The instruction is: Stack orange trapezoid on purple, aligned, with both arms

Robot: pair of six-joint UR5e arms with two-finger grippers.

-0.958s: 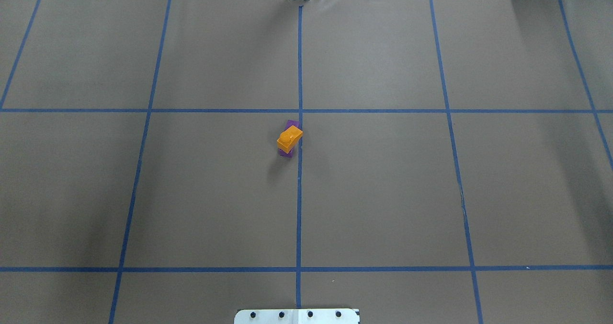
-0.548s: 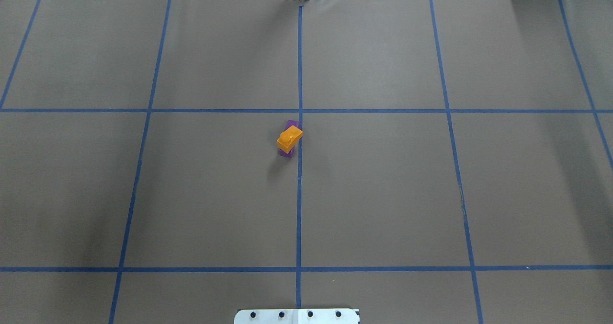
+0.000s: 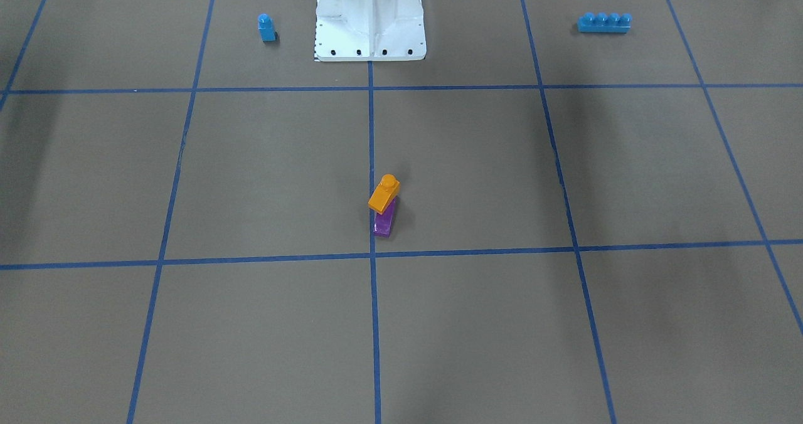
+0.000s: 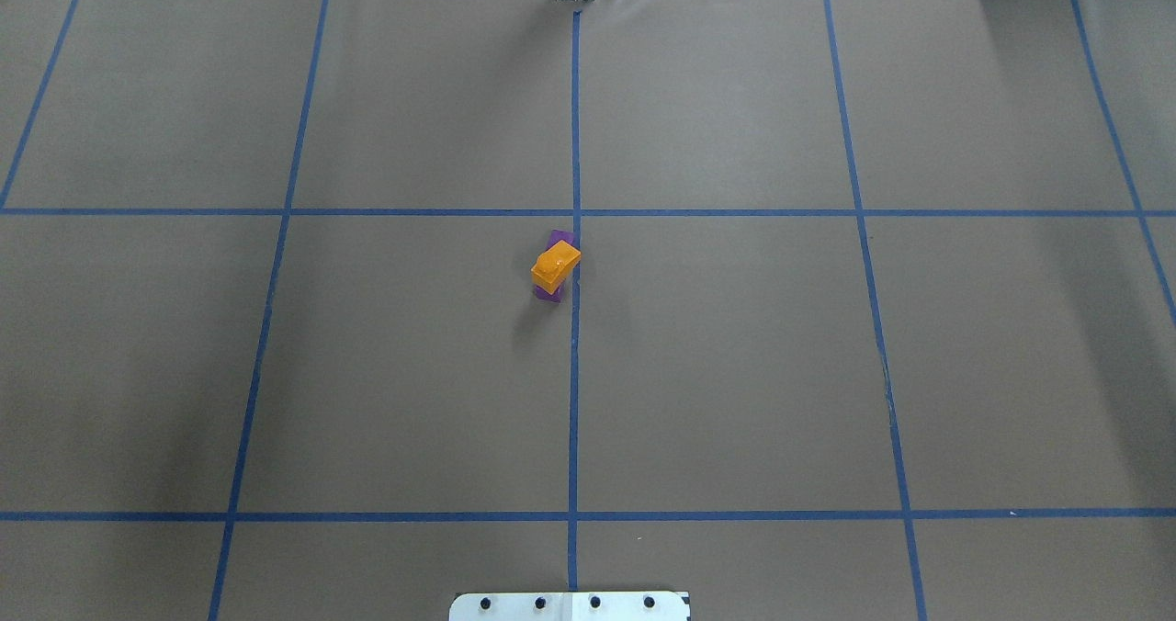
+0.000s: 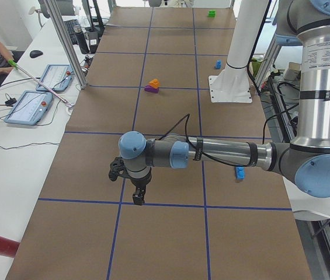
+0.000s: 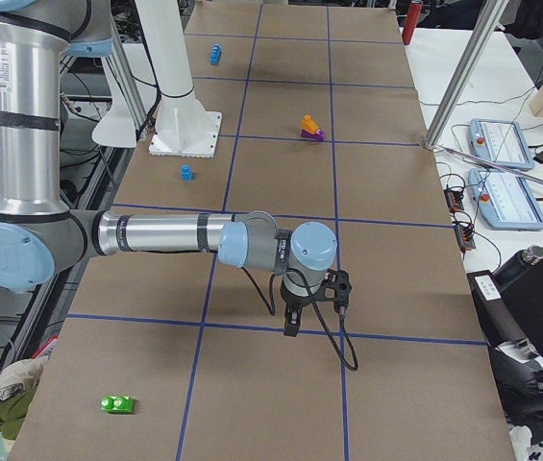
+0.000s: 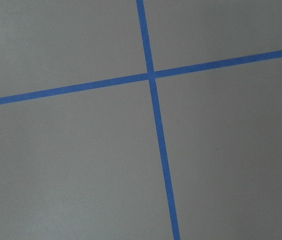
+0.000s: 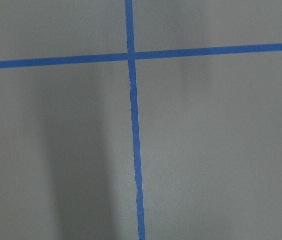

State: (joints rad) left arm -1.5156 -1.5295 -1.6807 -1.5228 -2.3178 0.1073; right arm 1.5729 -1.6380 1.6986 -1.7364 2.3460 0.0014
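The orange trapezoid (image 4: 556, 265) sits on top of the purple brick (image 4: 560, 238) near the table's middle, turned at an angle to it so purple ends stick out. In the front view the orange one (image 3: 384, 195) leans over the purple one (image 3: 383, 221). No gripper is near the stack. My left gripper (image 5: 136, 195) shows only in the exterior left view, low over the mat and far from the stack; I cannot tell if it is open. My right gripper (image 6: 290, 327) shows only in the exterior right view, likewise far off; I cannot tell its state. Both wrist views show only mat and blue tape.
A small blue one-stud brick (image 3: 266, 27) and a long blue four-stud brick (image 3: 604, 22) lie on either side of the white robot base (image 3: 370, 16). A green brick (image 6: 117, 404) lies at the near end in the exterior right view. Control tablets (image 6: 506, 198) sit on the side table.
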